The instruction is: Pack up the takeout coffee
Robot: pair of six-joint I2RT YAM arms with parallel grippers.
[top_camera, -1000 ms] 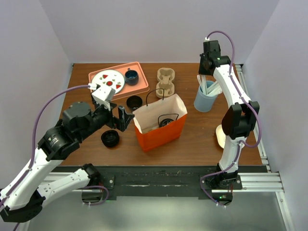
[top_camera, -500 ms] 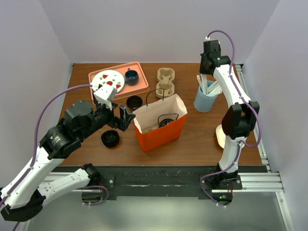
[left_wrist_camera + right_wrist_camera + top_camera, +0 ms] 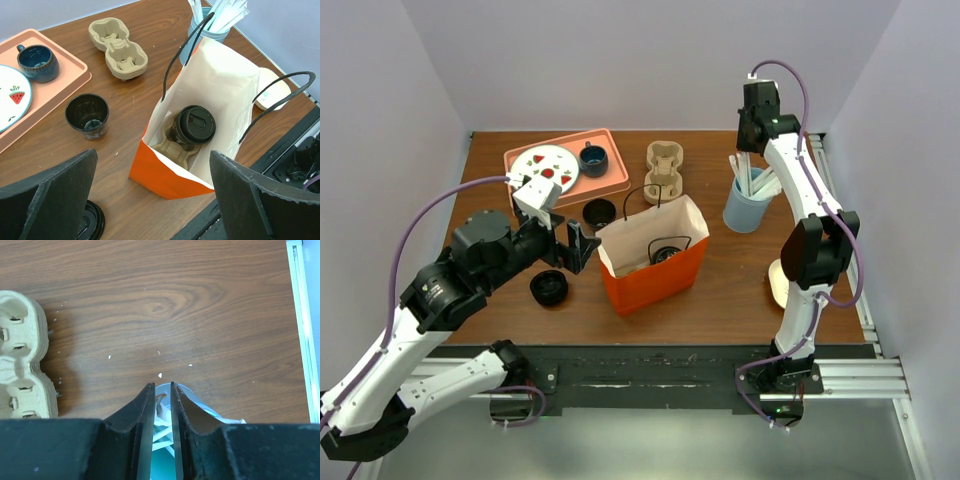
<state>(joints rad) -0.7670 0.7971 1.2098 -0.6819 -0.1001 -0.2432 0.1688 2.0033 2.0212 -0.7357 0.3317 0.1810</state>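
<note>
The takeout coffee stands upright inside the orange bag, seated in a pulp carrier. Left hand: fingers fully apart, empty, just left of the bag. Right hand: fingers nearly together over the blue cup, right of the bag; whether it grips anything cannot be told.

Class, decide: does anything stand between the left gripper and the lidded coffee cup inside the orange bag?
Nothing visible does. The takeout coffee sits in a cup carrier inside the orange bag, whose mouth gapes open toward the open left gripper.
</note>
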